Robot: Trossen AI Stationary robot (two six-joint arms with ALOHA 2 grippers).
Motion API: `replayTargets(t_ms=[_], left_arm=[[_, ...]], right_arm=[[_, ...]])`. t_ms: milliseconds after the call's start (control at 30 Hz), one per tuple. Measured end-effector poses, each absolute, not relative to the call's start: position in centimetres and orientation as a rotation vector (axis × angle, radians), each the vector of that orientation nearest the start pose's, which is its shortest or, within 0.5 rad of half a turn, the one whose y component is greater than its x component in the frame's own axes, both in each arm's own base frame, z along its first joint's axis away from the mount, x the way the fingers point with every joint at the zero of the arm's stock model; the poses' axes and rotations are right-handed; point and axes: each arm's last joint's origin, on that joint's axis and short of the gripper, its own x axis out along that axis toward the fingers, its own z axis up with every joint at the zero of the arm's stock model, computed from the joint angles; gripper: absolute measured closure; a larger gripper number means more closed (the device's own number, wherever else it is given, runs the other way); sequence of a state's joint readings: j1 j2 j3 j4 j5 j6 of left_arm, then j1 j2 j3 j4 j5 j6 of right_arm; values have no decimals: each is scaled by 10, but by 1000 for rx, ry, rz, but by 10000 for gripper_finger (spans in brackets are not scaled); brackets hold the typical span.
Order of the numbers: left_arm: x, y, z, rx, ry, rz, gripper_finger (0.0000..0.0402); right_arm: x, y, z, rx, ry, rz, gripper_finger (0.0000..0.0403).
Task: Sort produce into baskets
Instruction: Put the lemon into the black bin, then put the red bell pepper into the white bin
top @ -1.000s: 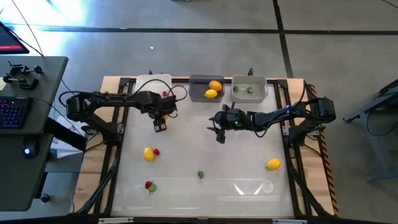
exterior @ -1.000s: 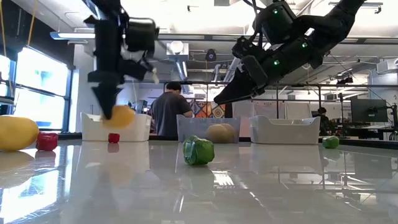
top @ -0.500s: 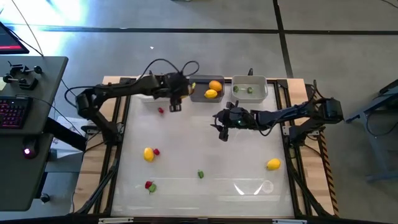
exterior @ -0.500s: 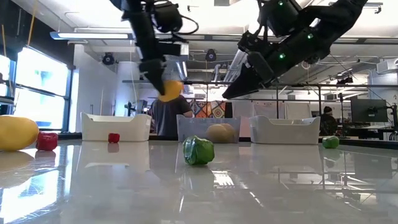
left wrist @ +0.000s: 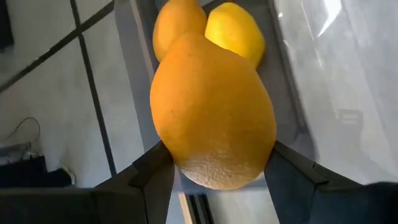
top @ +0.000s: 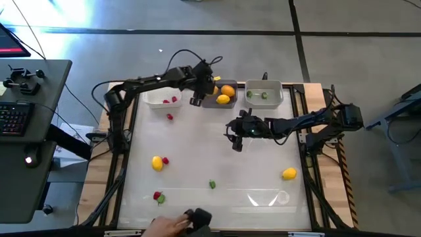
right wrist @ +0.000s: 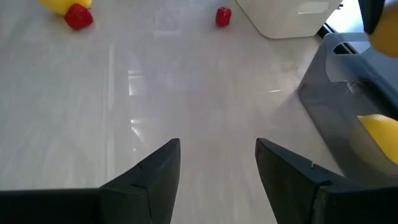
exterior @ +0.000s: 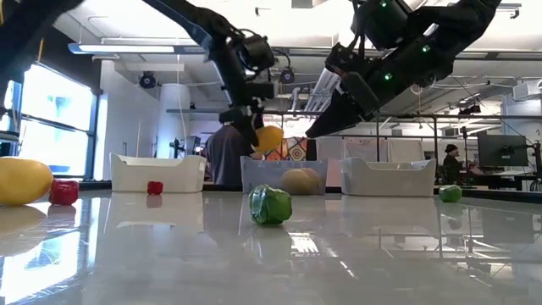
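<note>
My left gripper (top: pixel 202 96) is shut on an orange round fruit (left wrist: pixel 211 112) above the left end of the dark grey basket (top: pixel 209 102). That basket holds another orange fruit (top: pixel 227 90) and a yellow one (top: pixel 223 99). The white basket (top: pixel 158 100) holds red bits. The light grey basket (top: pixel 263 85) holds green bits. My right gripper (top: pixel 237 141) is open and empty above the table's middle; it also shows in its own wrist view (right wrist: pixel 217 165). Loose produce lies on the table. My left gripper pinches the orange fruit by two opposite sides (left wrist: pixel 171 155) between its two fingers (left wrist: pixel 152 171). The fingers slant down from the table's left. The fruit (exterior: pixel 269 138) is lifted clear, above the dark grey basket's rim.
On the table lie a yellow fruit (top: pixel 156 162) with a red bit (top: pixel 165 160), a red bit (top: pixel 170 116) near the white basket, a red and green pair (top: pixel 158 196), a green piece (top: pixel 212 184) and a yellow fruit (top: pixel 289 174). A person's hand (top: pixel 172 226) is at the near edge.
My left gripper has risen with the orange fruit and gone toward the far edge and the right, from over the table's left half to above the dark grey basket. A person's hand has come in at the near edge.
</note>
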State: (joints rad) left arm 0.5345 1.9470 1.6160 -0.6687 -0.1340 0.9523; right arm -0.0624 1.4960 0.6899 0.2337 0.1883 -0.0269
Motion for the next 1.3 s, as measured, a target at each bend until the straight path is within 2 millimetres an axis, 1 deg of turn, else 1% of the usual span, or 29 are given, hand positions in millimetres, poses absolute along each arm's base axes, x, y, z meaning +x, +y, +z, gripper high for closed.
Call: replayTargets(t_ms=[167, 267, 400, 533, 600, 700, 933, 1067, 1300], left_arm=[[372, 234, 227, 636, 1223, 45, 208], [376, 243, 220, 654, 1234, 43, 208], [377, 257, 210, 648, 1259, 56, 208], [375, 265, 200, 633, 1290, 61, 208], [375, 266, 197, 629, 1303, 62, 208], [375, 268, 196, 619, 1319, 110, 203], [376, 267, 197, 603, 1333, 167, 164], [378, 264, 196, 593, 1335, 169, 148], [379, 260, 196, 637, 1368, 167, 144]], right_arm=[[293, -24, 179, -62, 578, -236, 201], [293, -24, 179, -62, 580, -236, 201], [293, -24, 179, -60, 582, -235, 201], [293, -24, 179, -58, 585, -233, 201], [293, -24, 179, -58, 585, -233, 201], [293, -24, 178, -58, 588, -233, 201], [293, -24, 178, -58, 588, -233, 201], [293, -24, 178, -58, 588, -233, 201], [292, -24, 178, -58, 591, -232, 201]])
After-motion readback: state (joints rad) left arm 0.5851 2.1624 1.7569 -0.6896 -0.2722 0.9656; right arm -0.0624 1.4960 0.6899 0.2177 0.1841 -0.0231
